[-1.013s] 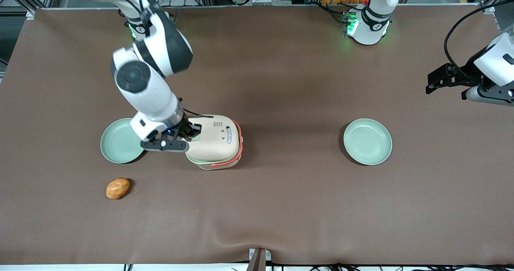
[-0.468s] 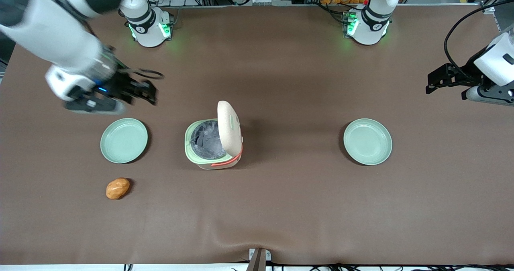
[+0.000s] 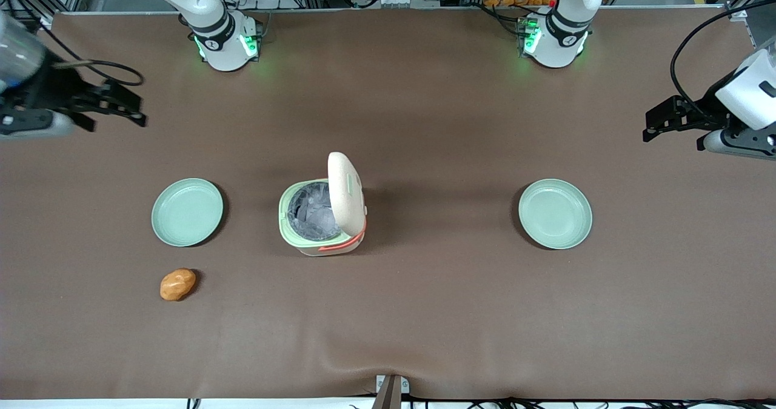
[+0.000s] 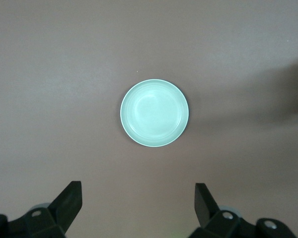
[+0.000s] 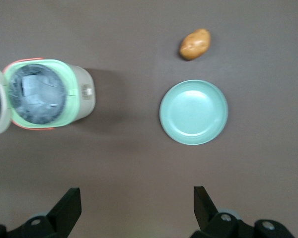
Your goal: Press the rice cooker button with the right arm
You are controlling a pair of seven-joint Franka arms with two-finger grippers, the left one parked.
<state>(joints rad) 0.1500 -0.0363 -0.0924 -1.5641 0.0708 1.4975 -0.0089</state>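
— Why is the lid up on the rice cooker (image 3: 322, 215)?
— I judge the button has been pressed: the lid stands upright and the silvery pot shows.
— And your gripper (image 3: 112, 103)?
— Fingers spread wide, holding nothing, up at my working arm's end of the table, well apart from the cooker mid-table between two green plates (image 3: 187, 211).

Jaws spread, gripper (image 3: 115, 103) hangs well apart from rice cooker (image 3: 321, 215).
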